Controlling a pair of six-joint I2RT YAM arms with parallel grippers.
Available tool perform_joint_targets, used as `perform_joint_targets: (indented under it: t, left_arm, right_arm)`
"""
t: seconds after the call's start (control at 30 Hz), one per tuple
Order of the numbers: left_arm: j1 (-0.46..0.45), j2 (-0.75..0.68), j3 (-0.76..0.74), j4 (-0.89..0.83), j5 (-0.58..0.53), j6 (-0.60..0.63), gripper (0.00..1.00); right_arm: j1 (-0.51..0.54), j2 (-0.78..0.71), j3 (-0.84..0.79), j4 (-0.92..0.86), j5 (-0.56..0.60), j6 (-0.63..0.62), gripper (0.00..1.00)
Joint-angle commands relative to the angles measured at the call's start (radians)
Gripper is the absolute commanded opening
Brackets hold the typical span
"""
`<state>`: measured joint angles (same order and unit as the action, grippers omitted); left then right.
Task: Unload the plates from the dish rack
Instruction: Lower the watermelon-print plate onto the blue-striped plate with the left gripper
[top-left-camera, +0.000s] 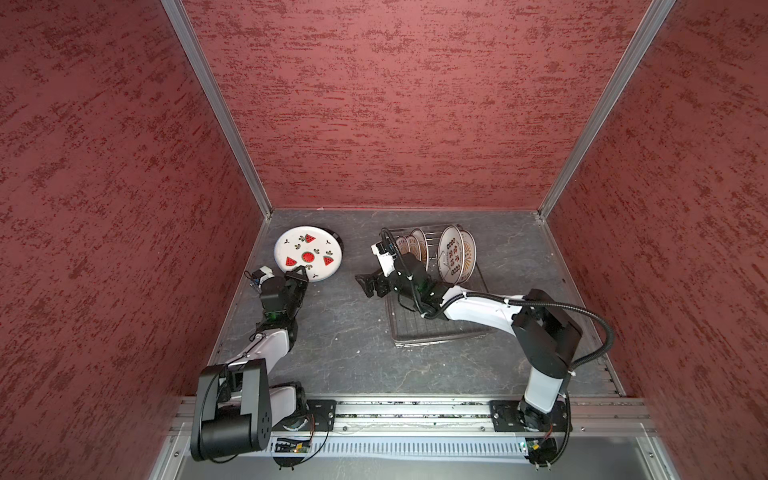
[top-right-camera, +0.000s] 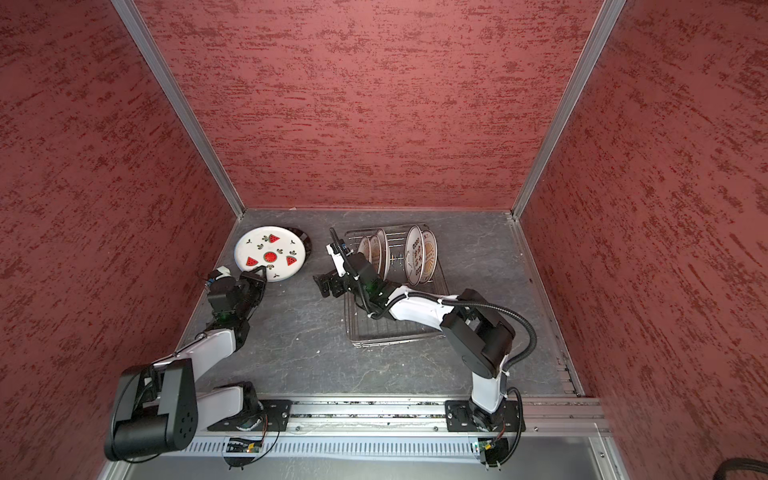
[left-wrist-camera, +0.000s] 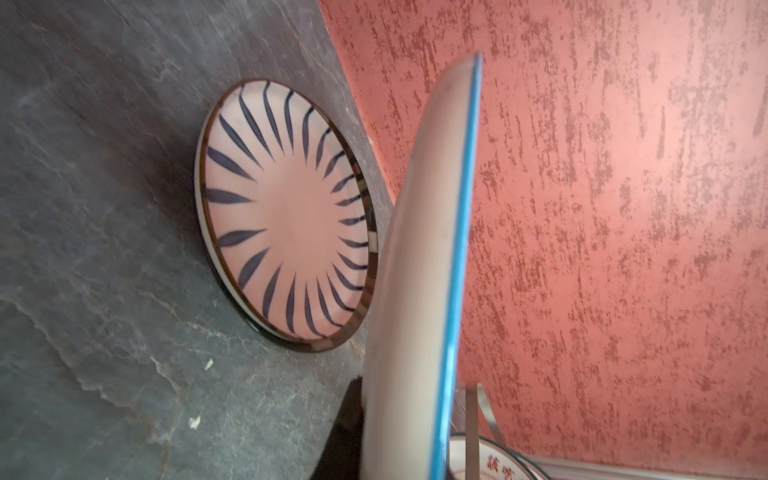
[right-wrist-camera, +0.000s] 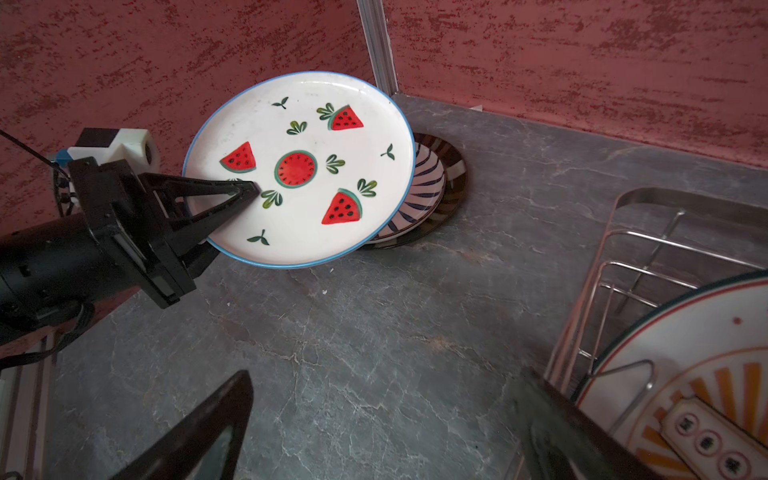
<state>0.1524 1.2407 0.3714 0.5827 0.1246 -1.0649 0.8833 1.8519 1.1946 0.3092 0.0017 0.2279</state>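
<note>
Watermelon plate (right-wrist-camera: 299, 170), striped plate (right-wrist-camera: 424, 183) mostly hidden beneath

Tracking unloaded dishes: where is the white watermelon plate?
The watermelon plate is back left in both top views, held by the left gripper over the dark-striped plate.

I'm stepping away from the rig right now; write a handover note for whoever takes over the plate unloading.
Left gripper: shut on the rim of the round white watermelon-print plate, held tilted above the round dark-striped plate lying flat by the back left corner.
Right gripper: open, empty, beside the silver wire dish rack.
Done: those two plates are out.
Left: set the watermelon plate down; several orange sunburst plates stand in the rack.
</note>
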Motion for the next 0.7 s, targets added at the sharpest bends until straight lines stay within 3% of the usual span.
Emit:
perform_joint_targets:
  t: [0.0,0.3,0.67]
  left_arm:
    - [0.008,0.039,0.071,0.107,-0.060,-0.012,0.06]
    - [0.010,0.272,0.198,0.143,-0.069,-0.027,0.04]
    - [0.009,0.381,0.255,0.116,-0.100,-0.044,0.09]
  right_arm:
    - [0.008,0.028,0.050,0.020,0.057,-0.011,0.98]
    - [0.008,0.119,0.126,0.005,-0.027,-0.026,0.98]
    - [0.008,0.138,0.131,0.011,-0.030,-0.031,0.99]
